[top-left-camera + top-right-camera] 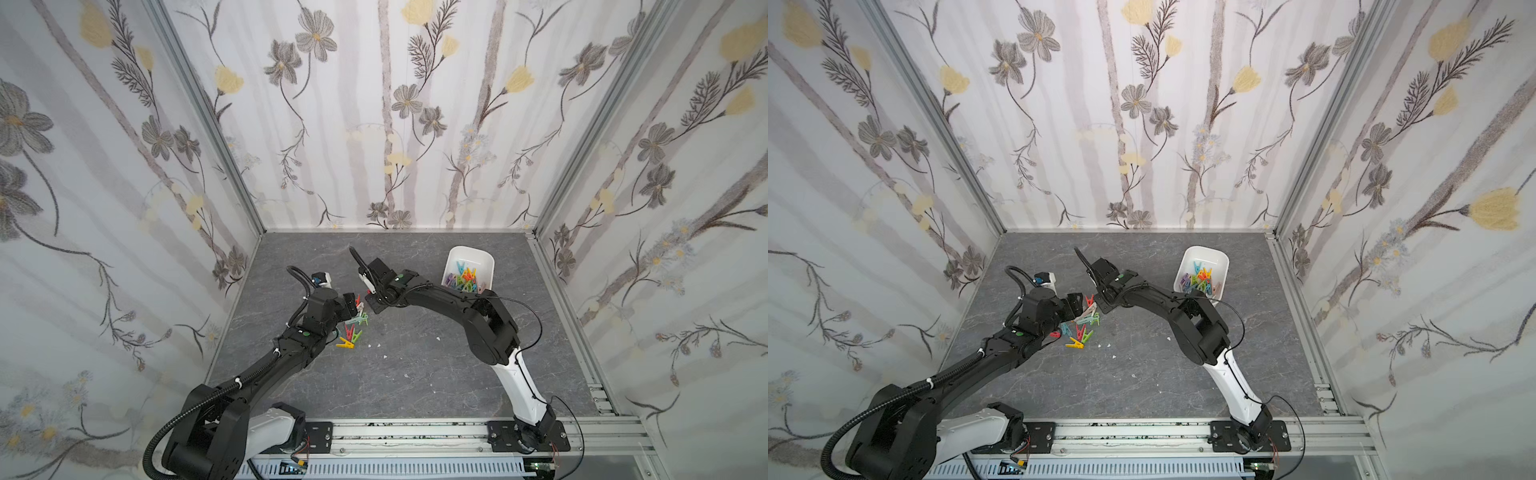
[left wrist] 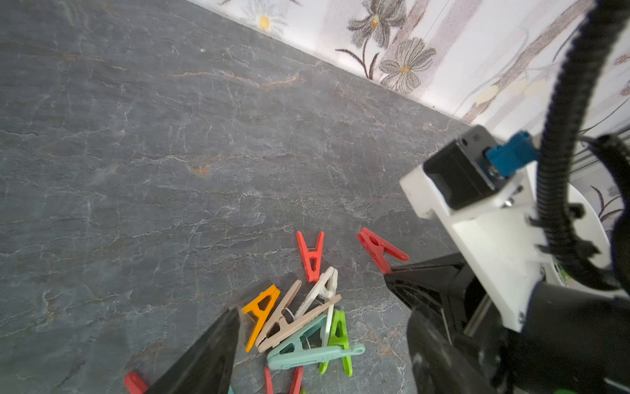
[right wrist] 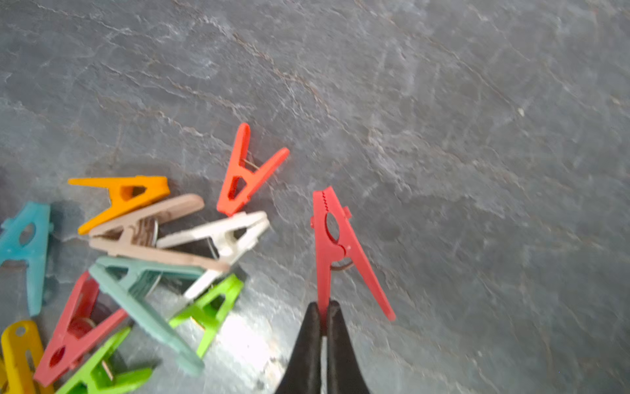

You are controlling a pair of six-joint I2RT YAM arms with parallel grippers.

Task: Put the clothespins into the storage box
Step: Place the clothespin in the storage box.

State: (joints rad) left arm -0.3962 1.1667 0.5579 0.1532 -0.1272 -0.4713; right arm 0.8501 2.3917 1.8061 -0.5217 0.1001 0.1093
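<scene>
The grey, veined counter (image 1: 415,374) is seen in both top views, filling the lower middle of the frame between flowered walls. Two black arms are bent over it. The left arm (image 1: 286,353) is stretched from the lower left corner and the right arm (image 1: 490,324) from the lower right. Their ends are brought near each other a little left of the centre.

The storage box (image 1: 471,250) — white, without lid — is placed right of the centre, in the upper right part of the counter. Many coloured clothespins (image 1: 464,277) are lying inside it, toward its lower end.

A loose heap (image 1: 352,330) of more pegs is spread on the counter left of the centre, well apart from the box. The left gripper (image 1: 352,306) is held over the upper edge of this heap, its fingers (image 2: 211,351) spread and nothing caught between them.

The right gripper (image 3: 324,308) is pressed together on one leg of a red clothespin (image 3: 335,245). This peg is pinched just beside the heap, apart from an orange-red peg (image 3: 247,170) and a white peg (image 3: 221,235). Whether it touches the counter cannot be told.

A few white specks (image 1: 379,345) — very small — are scattered right of the heap.
</scene>
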